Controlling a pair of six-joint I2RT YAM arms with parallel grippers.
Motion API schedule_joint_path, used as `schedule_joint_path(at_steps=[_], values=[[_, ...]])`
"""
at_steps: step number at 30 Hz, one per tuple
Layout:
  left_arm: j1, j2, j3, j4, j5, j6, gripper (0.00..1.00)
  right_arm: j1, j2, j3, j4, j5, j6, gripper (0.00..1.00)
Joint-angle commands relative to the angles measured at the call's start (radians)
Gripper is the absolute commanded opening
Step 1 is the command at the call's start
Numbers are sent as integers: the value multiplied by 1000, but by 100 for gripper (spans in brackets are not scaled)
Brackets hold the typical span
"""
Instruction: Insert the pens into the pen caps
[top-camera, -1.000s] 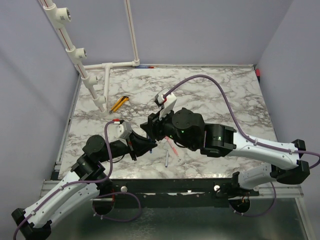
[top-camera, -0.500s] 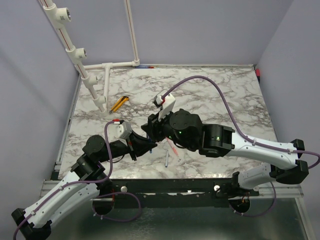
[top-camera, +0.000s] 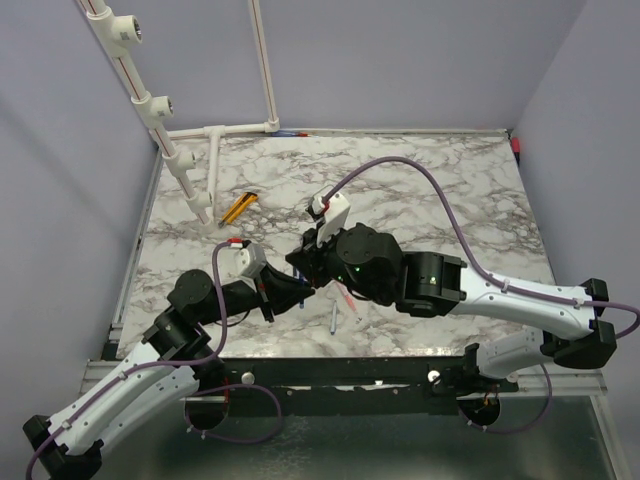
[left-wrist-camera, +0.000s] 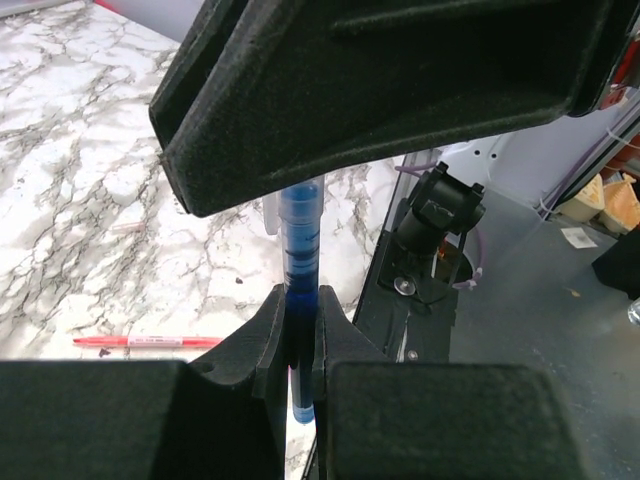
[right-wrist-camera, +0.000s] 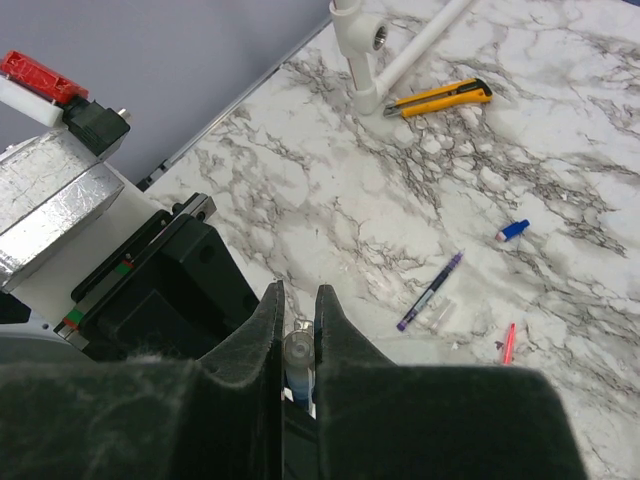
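Left gripper (left-wrist-camera: 300, 305): jaws clamped on a blue pen (left-wrist-camera: 300, 240), gripped crosswise close to one end, with a short pale-blue tip poking out past the fingers. Raised off the counter (left-wrist-camera: 90, 150), near its front edge.

Right gripper (right-wrist-camera: 298, 296): facing the left one tip to tip and almost touching it, jaws drawn narrow around the other end of the same blue pen. Only a clear-topped blue stub visible between those fingers.

Wider, ribbed blue section along the pen's far part, running in under the right gripper's black body. Cap or barrel there: cannot tell.

Lying flat on the marble:
- a red pen (left-wrist-camera: 150, 341), just beside the left gripper
- a dark purple-blue pen (right-wrist-camera: 430, 292), with a small clear piece just beside it
- a loose blue cap (right-wrist-camera: 512, 231), apart from that pen

Farther back, a yellow-and-black utility knife (right-wrist-camera: 440, 98) next to a white pipe fitting (right-wrist-camera: 358, 40).
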Motion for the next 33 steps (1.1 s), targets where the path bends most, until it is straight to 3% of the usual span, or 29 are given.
schedule_joint_path(at_steps=[1, 14, 33], values=[[3, 9, 40, 13, -47, -3, 0, 7, -26, -42, -11, -37, 8, 1], [4, 113, 230, -20, -86, 35, 0, 24, -58, -177, 20, -65, 61, 1], [4, 173, 352, -38, -83, 65, 0, 49, -75, -282, -10, -73, 131, 1]])
